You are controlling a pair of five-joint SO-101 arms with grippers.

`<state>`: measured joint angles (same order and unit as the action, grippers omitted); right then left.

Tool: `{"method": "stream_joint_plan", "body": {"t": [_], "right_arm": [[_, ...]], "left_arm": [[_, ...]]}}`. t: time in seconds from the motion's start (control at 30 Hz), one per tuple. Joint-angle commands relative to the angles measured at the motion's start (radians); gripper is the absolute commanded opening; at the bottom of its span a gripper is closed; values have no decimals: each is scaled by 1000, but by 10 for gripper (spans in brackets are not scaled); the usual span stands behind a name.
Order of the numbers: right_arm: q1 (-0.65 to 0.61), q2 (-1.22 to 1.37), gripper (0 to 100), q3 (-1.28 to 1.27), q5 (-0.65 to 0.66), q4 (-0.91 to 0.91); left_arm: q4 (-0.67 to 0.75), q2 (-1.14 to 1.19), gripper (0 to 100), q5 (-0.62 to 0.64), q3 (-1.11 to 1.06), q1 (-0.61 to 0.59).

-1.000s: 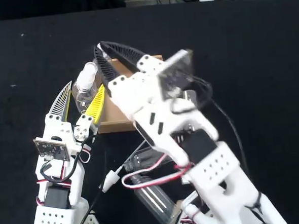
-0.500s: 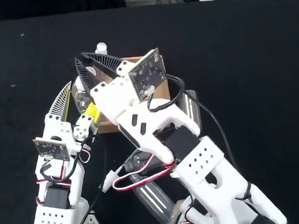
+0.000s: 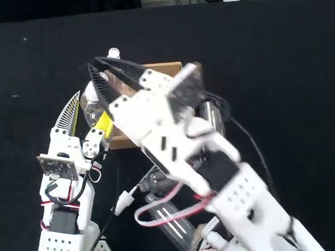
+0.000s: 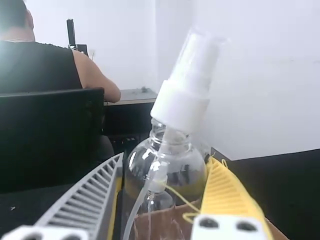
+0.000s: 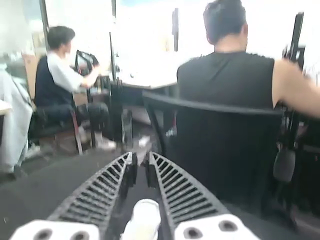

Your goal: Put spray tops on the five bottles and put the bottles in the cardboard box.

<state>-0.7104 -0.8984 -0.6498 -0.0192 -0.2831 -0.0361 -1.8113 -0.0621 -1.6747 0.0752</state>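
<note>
My left gripper [image 3: 95,101] [image 4: 165,165], with one grey and one yellow finger, is shut on a clear bottle [image 3: 89,106] [image 4: 150,175] held upright at the near left corner of the cardboard box [image 3: 123,141]. A white spray top [image 4: 182,100] sits tilted in the bottle's neck, its tube hanging inside. My right gripper [image 3: 93,66] [image 5: 140,162], with black fingers, lies level over that bottle, tips almost together. The spray top [image 5: 142,220] shows between those fingers near their base; I cannot tell whether they touch it.
A clear bottle [image 3: 212,114] lies at the box's right side. Two more bottles [image 3: 173,222] [image 3: 154,180] lie on the black table under the right arm. A loose white spray top [image 3: 124,202] lies near them. A small white cap [image 3: 113,52] shows beyond the box.
The right arm moved only a little, staying near the held bottle. The left arm and its bottle stayed put.
</note>
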Motion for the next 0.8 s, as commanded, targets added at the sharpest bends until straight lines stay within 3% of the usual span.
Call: {"method": "stream_joint_plan", "body": {"t": [0.0, 0.13, 0.4, 0.57, 0.77], "right_arm": [[2, -133, 11, 24, 9, -95], [124, -202, 11, 24, 11, -249], [525, -211, 11, -127, 8, -468], [632, -211, 11, -366, 3, -327], [631, -203, 11, -593, 2, -21]], "left_arm": [[20, -8, 30, -2, -24, 4], [20, -6, 30, 0, -24, 4], [20, -6, 30, 2, -24, 4], [20, -6, 30, 2, -24, 4], [20, -6, 30, 0, -24, 5]]}}
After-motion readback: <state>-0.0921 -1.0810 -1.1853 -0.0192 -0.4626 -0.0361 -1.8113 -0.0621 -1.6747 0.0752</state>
